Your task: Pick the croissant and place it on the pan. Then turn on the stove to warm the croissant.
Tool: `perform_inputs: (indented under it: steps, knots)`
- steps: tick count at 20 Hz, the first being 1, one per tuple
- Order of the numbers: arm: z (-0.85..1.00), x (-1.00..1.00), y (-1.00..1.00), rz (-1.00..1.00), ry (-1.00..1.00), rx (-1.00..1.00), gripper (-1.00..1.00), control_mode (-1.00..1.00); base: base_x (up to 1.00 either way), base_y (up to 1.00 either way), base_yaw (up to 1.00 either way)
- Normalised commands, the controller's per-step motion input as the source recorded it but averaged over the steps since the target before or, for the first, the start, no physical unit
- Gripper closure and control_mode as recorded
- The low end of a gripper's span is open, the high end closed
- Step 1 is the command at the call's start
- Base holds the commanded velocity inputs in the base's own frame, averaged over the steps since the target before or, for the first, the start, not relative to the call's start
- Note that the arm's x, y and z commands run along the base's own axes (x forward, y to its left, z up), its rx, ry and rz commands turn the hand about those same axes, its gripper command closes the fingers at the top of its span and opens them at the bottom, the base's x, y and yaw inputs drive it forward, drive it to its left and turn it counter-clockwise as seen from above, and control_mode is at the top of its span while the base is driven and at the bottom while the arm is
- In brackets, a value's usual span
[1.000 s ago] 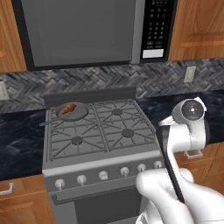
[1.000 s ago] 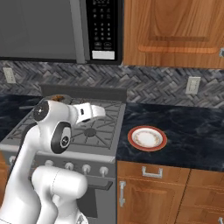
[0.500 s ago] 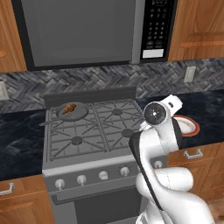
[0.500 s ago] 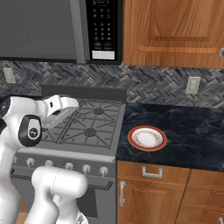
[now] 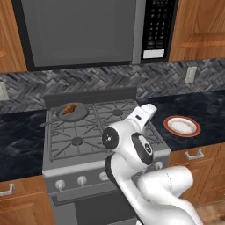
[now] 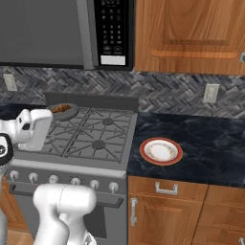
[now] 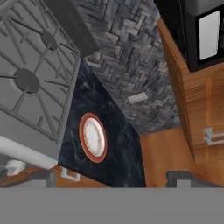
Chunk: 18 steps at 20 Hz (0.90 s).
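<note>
Swinging leftward across the range since a second ago, the arm's elbow now stands over the stove's front edge in the left base view, where earlier it rose beside the right-hand counter. Neither the pastry nor the skillet has shifted in that time.

The croissant (image 5: 68,108) lies inside the pan (image 5: 79,114), which sits on the rear left burner of the stove (image 5: 88,132); its thin dark handle points out toward the left. In the right base view the same pan (image 6: 67,112) shows at the back left of the grates, partly behind the robot's white hand, with the croissant (image 6: 60,108) a brown speck in it.

The gripper (image 7: 111,179) is well away from both, its two dark fingertips standing wide apart at the bottom of the hand view with nothing between them. That rolled view looks across the stove's right-hand burners, the dark counter beside them and the herringbone backsplash.

A row of round knobs (image 6: 72,181) runs along the stove's front panel. On the dark counter to the stove's right rests a white plate (image 6: 161,150) with an orange-red rim. Above the range hangs a grey microwave (image 5: 92,30), flanked by wooden cabinets.
</note>
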Motion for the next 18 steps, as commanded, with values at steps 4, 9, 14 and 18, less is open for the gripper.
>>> perform_inputs:
  steps: [4, 9, 14, 18]
  knots:
    - [-0.19, -0.33, 0.32, 0.00, 0.00, -0.32, -1.00, -1.00, 0.00, 0.00, 0.00]
    - [-0.13, -0.35, 0.09, 0.03, 0.01, -0.15, -1.00, -1.00, 0.00, 0.00, 0.00]
    - [-0.23, -0.39, 0.02, 0.11, 0.00, -0.09, -1.00, -1.00, 0.00, 0.00, 0.00]
    - [-0.34, -0.25, 0.14, 0.17, 0.00, -0.10, -1.00, -1.00, 0.00, 0.00, 0.00]
